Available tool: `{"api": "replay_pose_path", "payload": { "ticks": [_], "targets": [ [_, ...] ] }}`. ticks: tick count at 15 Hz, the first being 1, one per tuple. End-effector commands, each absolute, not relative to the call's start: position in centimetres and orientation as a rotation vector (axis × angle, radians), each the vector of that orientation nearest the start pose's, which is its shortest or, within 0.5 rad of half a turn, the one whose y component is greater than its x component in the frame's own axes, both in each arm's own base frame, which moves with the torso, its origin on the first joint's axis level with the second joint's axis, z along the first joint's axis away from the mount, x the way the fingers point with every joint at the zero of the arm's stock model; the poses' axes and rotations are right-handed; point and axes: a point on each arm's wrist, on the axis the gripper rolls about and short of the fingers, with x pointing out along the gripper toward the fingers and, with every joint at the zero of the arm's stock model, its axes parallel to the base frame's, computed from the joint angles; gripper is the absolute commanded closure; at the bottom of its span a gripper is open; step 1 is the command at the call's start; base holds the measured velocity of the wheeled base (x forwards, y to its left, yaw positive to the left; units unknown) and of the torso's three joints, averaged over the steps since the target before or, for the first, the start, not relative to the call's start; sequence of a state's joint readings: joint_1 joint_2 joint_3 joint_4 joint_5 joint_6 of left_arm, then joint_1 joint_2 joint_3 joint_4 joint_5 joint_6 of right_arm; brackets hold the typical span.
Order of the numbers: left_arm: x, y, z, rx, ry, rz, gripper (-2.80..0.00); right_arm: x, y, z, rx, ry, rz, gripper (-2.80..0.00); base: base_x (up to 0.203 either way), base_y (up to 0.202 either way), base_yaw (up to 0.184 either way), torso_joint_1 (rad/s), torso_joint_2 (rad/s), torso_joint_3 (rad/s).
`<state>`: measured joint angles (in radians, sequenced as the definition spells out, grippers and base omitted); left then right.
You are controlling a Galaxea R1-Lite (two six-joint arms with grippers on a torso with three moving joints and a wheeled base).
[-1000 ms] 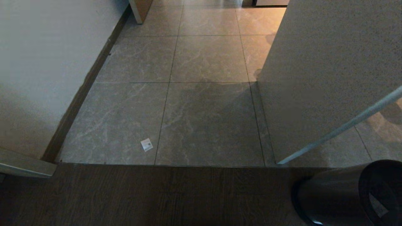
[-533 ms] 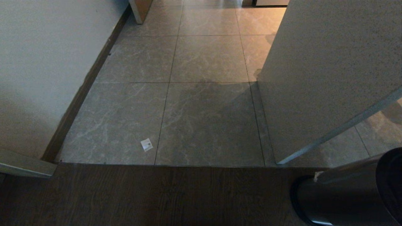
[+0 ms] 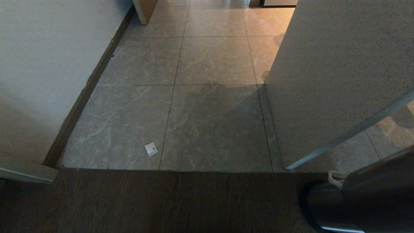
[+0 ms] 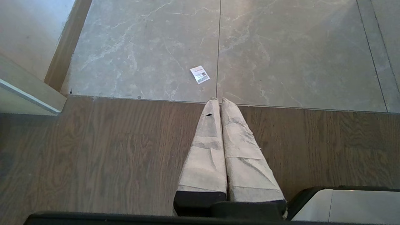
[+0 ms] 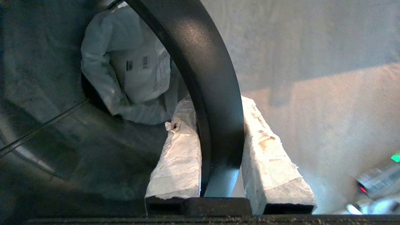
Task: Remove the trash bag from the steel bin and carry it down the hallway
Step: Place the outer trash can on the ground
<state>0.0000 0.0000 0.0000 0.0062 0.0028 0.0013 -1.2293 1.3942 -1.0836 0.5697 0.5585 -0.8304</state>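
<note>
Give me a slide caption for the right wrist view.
Right gripper clamped on the steel bin rim, white trash bag still inside.

Your way ahead at twelve o'clock is lying open over the grey tiled floor (image 3: 213, 116), while walls (image 3: 336, 71) are crowding ten and two o'clock.

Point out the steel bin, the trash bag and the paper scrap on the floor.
steel bin (image 3: 378, 194), head view, on its tilted steel side.
trash bag (image 5: 140, 75), right wrist view, on the printed white plastic inside the bin.
paper scrap (image 3: 151, 149), head view, on its middle.
</note>
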Motion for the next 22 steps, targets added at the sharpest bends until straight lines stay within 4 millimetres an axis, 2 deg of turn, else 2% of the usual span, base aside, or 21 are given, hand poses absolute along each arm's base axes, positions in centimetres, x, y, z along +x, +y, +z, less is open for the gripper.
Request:
{"api": "replay_pose_path", "payload": {
  "ticks": [1,6,11,16,19,22],
  "targets": [
    [-2.3,0.0,7.5,0.002,0.006,0.003,0.00,6.5,-16.8,25.0,-0.090,0.761,-0.362,0.00,0.000,0.000,0.000,0.000,0.00,0.000],
    [-2.3,0.0,7.5,0.002,0.006,0.005,0.00,4.8,-13.3,27.3,-0.104,0.774,-0.388,0.00,0.000,0.000,0.000,0.000,0.00,0.000],
    [-2.3,0.0,7.5,0.002,0.006,0.003,0.00,3.5,-12.8,29.1,-0.094,0.793,-0.455,0.00,0.000,0.000,0.000,0.000,0.00,0.000],
    [-2.3,0.0,7.5,0.002,0.006,0.003,0.00,2.3,-14.8,30.1,-0.138,0.816,-0.516,0.00,0.000,0.000,0.000,0.000,0.00,0.000],
    [-2.3,0.0,7.5,0.002,0.006,0.003,0.00,2.2,-17.7,30.0,-0.123,0.817,-0.525,0.00,0.000,0.000,0.000,0.000,0.00,0.000],
    [-2.3,0.0,7.5,0.002,0.006,0.003,0.00,2.3,-22.1,29.2,-0.103,0.811,-0.526,0.00,0.000,0.000,0.000,0.000,0.00,0.000]
  ]
}}
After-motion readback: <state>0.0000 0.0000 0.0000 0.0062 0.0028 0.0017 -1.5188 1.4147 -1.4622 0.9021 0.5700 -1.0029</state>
